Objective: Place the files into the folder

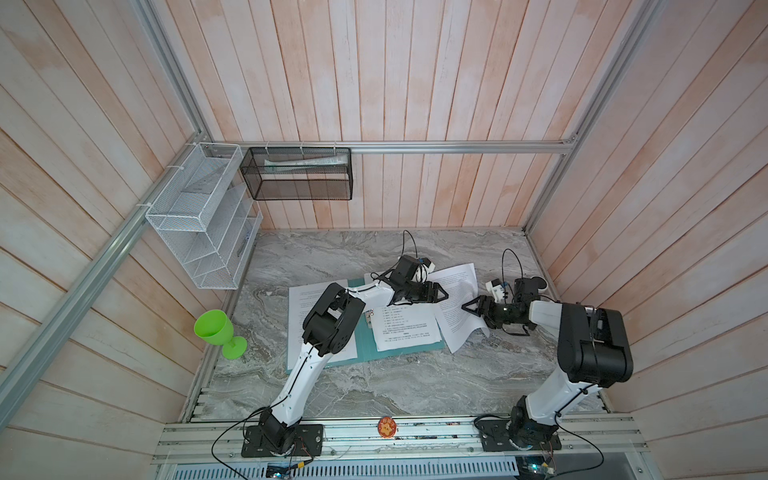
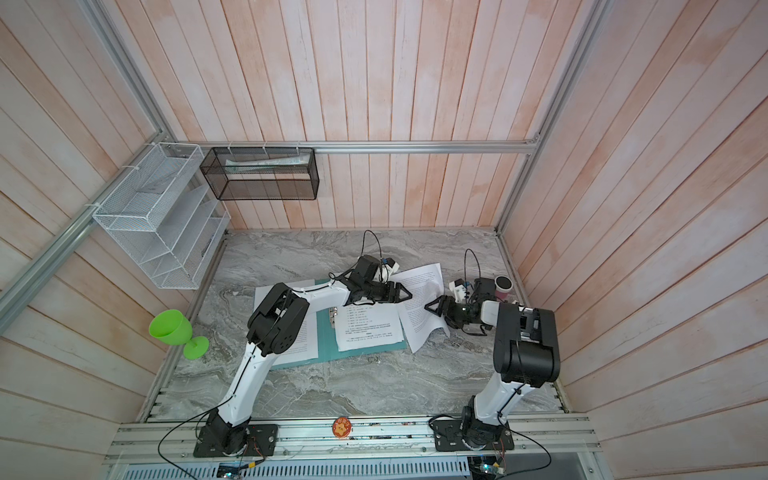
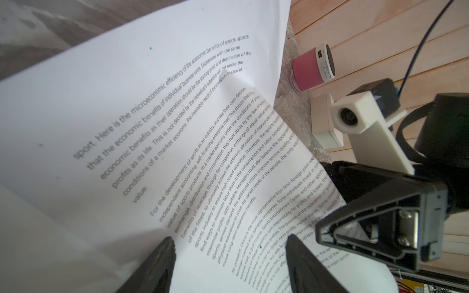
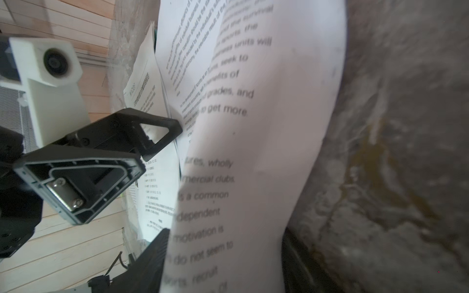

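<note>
1. The teal folder (image 1: 390,355) lies open and flat in the middle of the marble table (image 1: 374,386). The left arm reaches across it and hides much of its left cover and spine.
2. Of the files, one sheet (image 1: 301,303) rests on the left cover and another (image 1: 405,332) on the right cover, beside the silver clip (image 1: 369,319). A skewed sheet lies just off the folder's right edge.
3. The left gripper (image 3: 229,263) hovers over that skewed sheet. Its jaws are apart, with printed page showing between them, and it holds nothing.
4. The right gripper (image 4: 224,266) faces the left one, tips near each other. Its jaws are also apart, and a raised, curled part of the same sheet (image 4: 266,126) runs through the gap.
5. A pink cylindrical speaker (image 3: 311,69) stands by the right wall and a green goblet (image 1: 218,332) at the table's left edge. A white mesh organizer (image 1: 199,216) and a black mesh basket (image 1: 297,176) hang on the walls. A round orange badge (image 1: 387,428) sits on the front rail.
6. Legible print includes "Here is the microeconomic efficiency of the economic benefits of sports", "For the development of sports as an industry" and "do not seem to".
</note>
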You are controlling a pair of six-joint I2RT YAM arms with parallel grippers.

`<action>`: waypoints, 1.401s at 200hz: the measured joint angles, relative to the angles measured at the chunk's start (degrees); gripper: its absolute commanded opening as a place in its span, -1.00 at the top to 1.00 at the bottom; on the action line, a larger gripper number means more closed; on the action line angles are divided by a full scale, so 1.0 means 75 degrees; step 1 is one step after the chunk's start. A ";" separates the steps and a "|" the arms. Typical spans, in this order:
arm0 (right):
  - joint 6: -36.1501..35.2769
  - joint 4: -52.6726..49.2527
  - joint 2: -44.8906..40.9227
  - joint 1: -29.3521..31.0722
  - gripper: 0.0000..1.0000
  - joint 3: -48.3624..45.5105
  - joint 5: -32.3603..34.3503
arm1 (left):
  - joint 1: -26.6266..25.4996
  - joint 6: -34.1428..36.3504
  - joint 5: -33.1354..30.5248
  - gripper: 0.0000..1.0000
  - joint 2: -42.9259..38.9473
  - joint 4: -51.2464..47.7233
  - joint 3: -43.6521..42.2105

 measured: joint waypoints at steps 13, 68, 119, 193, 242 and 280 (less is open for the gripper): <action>0.0099 -0.0067 -0.0286 0.0000 -0.35 -0.0023 -0.0105 | 0.0012 0.0000 0.0026 -0.42 0.0000 0.0058 -0.0032; 0.0702 -0.0015 -0.1550 0.0000 -0.36 -0.0003 -0.0300 | 0.0038 0.0000 0.0096 -0.41 -0.0017 0.0423 -0.0245; 0.0670 -0.0376 -0.1361 0.0000 -0.28 0.0283 -0.0233 | 0.0064 0.0006 0.0152 -0.40 -0.0047 0.0551 -0.0341; 0.0388 -0.1090 -0.1192 -0.0006 0.64 0.0731 0.0242 | 0.0140 0.0006 0.0181 -0.40 -0.0117 0.0624 -0.0493; 0.0373 -0.1349 -0.0933 -0.0041 1.00 0.0752 0.0335 | 0.0198 0.0006 0.0210 -0.40 -0.0117 0.0627 -0.0493; 0.0790 -0.1000 -0.1064 -0.0396 1.00 0.0542 0.0020 | 0.0242 0.0003 0.0210 -0.40 -0.0160 0.0536 -0.0493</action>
